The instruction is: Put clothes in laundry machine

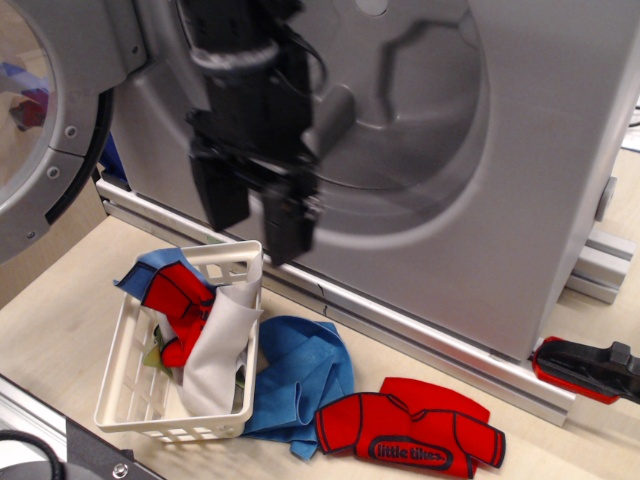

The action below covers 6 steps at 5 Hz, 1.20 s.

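My black gripper [258, 215] hangs blurred in front of the silver-grey laundry machine [520, 190], above the basket's far rim. Its two fingers stand apart and hold nothing. A red shirt with navy trim [410, 432] lies flat on the table at front right. A blue cloth [300, 375] lies beside it, against the basket. In the white slatted basket [130, 390] are a red shirt [178, 300], a grey-white cloth [220, 345], a blue piece [150, 265] and a bit of green [153, 356]. The round windowed door [40, 110] stands open at left.
A metal rail [430, 340] runs along the machine's base. A red and black tool [590, 368] lies at the right edge. A black fixture [60, 458] sits at the bottom left corner.
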### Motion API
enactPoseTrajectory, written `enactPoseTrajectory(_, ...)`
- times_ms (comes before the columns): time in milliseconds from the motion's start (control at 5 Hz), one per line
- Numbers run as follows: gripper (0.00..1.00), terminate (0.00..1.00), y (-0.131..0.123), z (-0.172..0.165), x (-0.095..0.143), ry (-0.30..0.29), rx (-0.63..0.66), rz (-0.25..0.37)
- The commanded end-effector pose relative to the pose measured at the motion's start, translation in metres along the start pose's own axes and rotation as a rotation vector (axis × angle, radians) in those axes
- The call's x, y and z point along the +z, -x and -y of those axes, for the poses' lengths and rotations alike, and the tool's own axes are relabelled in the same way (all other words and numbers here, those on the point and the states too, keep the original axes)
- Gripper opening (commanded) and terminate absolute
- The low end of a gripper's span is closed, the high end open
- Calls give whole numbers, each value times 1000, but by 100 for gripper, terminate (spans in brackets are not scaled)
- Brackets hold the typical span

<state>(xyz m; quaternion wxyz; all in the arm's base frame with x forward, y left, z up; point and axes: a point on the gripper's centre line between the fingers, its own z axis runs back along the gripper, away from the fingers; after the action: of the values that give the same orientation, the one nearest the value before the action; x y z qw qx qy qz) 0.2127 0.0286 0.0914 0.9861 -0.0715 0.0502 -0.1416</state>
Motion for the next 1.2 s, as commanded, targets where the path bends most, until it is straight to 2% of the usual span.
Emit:
enactPoseTrajectory(0, 100, 0, 13, -58, 9, -88, -308, 34)
enactPoseTrajectory(200, 100, 0, 20, -73, 7, -193, -385, 137)
enactPoseTrajectory(400, 100, 0, 22, -86, 1, -200, -377, 205)
enactPoseTrajectory(600, 100, 0, 23, -92, -15, -188, -311, 195)
enactPoseTrajectory(800, 100, 0, 16, -100, -36, -167, -321, 155)
enactPoseTrajectory(1000, 100, 0, 15, -103, -59, -132, -334, 79)
